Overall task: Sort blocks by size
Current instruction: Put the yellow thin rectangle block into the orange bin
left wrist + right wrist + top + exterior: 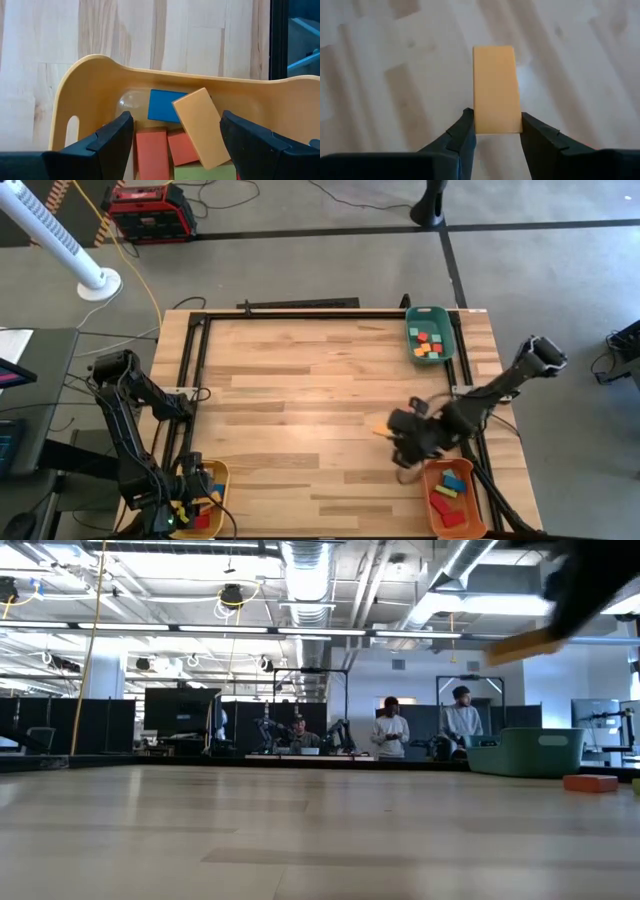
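A: What did the right gripper [495,131] have?

B: A tan rectangular block [494,90], pinched at one short end between both fingers, most of its length sticking out past the tips. It was carried clear of the wooden table [300,410], near the table's right edge, close to the orange tray [478,520] at the front right corner.

A: How would you judge its handling?

B: Stiff, light, with flat, smooth faces. An end grip like that could let it swivel, so a hold nearer the middle of the long sides looked safer to me.

A: And the left gripper [172,145]?

B: It hung over the yellow tray [90,85] at the front left corner, jaws spread apart and empty. Below lay a blue block [162,105], another tan bar [200,125] lying tilted across two red blocks [152,150].

A: The rest?

B: Small cubes sat in the green tray [445,340] at the back right corner. The tabletop was pale planking, level and bare in the middle. Beyond it, an open workshop with ceiling ducts, monitors and people [390,730] standing far back.
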### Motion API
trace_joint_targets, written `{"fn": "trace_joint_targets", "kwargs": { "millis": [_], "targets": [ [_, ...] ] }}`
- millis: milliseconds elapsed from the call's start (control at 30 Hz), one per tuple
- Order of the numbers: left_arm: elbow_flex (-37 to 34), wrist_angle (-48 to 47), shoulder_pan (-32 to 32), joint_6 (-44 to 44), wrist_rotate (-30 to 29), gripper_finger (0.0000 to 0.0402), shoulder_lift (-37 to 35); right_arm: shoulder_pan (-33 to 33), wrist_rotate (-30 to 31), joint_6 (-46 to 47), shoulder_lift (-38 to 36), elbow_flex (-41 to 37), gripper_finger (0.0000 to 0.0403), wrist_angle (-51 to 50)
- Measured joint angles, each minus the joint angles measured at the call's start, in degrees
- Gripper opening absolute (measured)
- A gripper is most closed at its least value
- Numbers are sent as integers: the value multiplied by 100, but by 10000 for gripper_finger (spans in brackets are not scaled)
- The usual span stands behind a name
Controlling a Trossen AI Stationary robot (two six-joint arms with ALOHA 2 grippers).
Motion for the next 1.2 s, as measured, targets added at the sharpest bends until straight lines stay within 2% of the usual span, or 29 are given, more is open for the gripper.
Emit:
{"fn": "trace_joint_targets", "kwargs": {
  "millis": [200, 467, 833, 933, 1000, 1200],
  "targets": [
    [0, 0, 0, 0, 0, 285, 0, 1163, -92, 1338, -214, 2, 161, -337],
    [0, 0, 0, 0, -2, 285, 0, 2675, -618, 3133, -174, 7, 161, -473],
    [0, -1, 0, 0, 0, 285, 0, 4842, -638, 6387, -104, 7, 161, -766],
    [0, 3, 0, 2, -2, 285, 0, 5055, -758, 6763, 69, 7, 161, -845],
    [0, 6, 0, 2, -3, 285, 0, 5030, -936, 6790, 194, -4, 162, -839],
    [0, 4, 2, 2, -4, 285, 0, 4866, -966, 6724, 360, -8, 167, -792]
  ]
}}
